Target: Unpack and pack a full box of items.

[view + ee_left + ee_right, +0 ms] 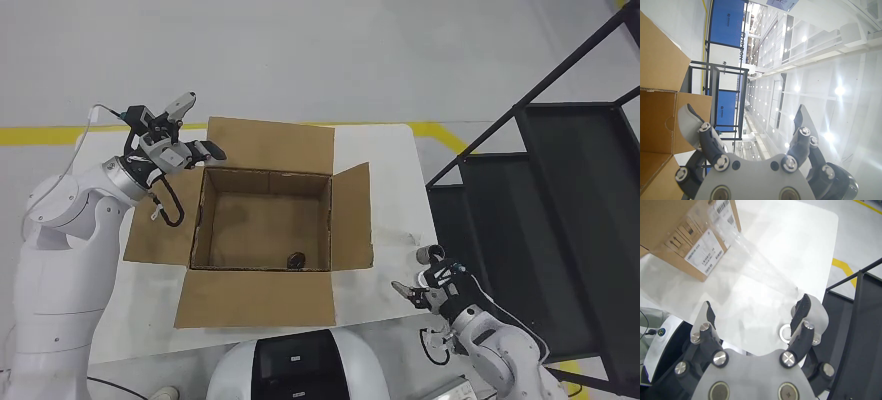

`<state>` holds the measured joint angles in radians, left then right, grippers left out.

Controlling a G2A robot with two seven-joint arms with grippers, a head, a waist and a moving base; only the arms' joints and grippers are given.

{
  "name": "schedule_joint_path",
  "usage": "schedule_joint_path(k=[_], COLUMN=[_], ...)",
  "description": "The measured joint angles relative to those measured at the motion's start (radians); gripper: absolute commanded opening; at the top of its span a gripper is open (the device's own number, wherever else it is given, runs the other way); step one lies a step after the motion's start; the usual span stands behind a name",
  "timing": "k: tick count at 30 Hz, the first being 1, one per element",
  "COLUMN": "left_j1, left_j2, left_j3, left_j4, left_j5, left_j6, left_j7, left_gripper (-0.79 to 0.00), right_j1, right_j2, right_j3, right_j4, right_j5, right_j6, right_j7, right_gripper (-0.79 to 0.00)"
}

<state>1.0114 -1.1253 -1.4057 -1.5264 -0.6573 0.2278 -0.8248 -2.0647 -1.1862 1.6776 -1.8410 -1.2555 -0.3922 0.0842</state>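
Nearest the top camera, the right gripper [418, 280] [756, 303] hangs over the near right corner of the white surface [390, 150] [791, 237], well apart from the box. Its jaws are spread wide and grip nothing. From the wrist camera, a faint clear band, possibly plastic film, seems to run from the side of the box toward one fingertip, but I cannot tell what it is or whether it touches.

The cardboard box [260, 225] [657, 117] [677, 228] sits in the middle of the surface with all four flaps folded outward. Its brown floor is mostly bare. One small dark item [297, 261] lies inside against the near wall, right of centre; it is too small to identify. White printed labels [704, 255] are stuck on the outer side that faces the right arm.

At the far left corner of the box, the left gripper [198, 125] [743, 113] is held just beside the rim, above the left flap. Its jaws also stand far apart and empty, pointing across the box's far edge toward the room beyond.

Black metal steps [560, 200] [866, 313] stand on the floor to the right of the surface, and a yellow line [50, 133] crosses the floor on the far side.
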Motion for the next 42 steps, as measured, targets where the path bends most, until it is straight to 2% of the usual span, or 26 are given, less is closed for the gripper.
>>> schedule_joint_path(k=[7,9,15,18,26,36,42], left_j1=[0.0,0.0,0.0,0.0,0.0,0.0,0.0], left_j2=[0.0,0.0,0.0,0.0,0.0,0.0,0.0], left_j3=[0.0,0.0,0.0,0.0,0.0,0.0,0.0], left_j4=[0.0,0.0,0.0,0.0,0.0,0.0,0.0], left_j5=[0.0,0.0,0.0,0.0,0.0,0.0,0.0], left_j6=[0.0,0.0,0.0,0.0,0.0,0.0,0.0], left_j7=[0.0,0.0,0.0,0.0,0.0,0.0,0.0], left_gripper=[0.0,0.0,0.0,0.0,0.0,0.0,0.0], right_j1=[0.02,0.032,0.056,0.064,0.092,0.183,0.24], right_j2=[-0.006,-0.008,-0.011,-0.012,-0.013,-0.011,-0.012], right_j3=[-0.01,-0.009,0.007,0.014,0.013,-0.012,-0.031], right_j4=[0.096,0.123,0.177,0.204,0.286,0.431,0.504], right_j5=[0.067,0.102,0.148,0.163,0.193,0.163,0.148], right_j6=[0.045,0.067,0.128,0.151,0.145,0.111,0.104], right_j7=[-0.043,-0.053,-0.062,-0.059,-0.046,-0.054,-0.062], right_gripper=[0.0,-0.397,-0.489,-0.526,-0.505,-0.499,-0.545])
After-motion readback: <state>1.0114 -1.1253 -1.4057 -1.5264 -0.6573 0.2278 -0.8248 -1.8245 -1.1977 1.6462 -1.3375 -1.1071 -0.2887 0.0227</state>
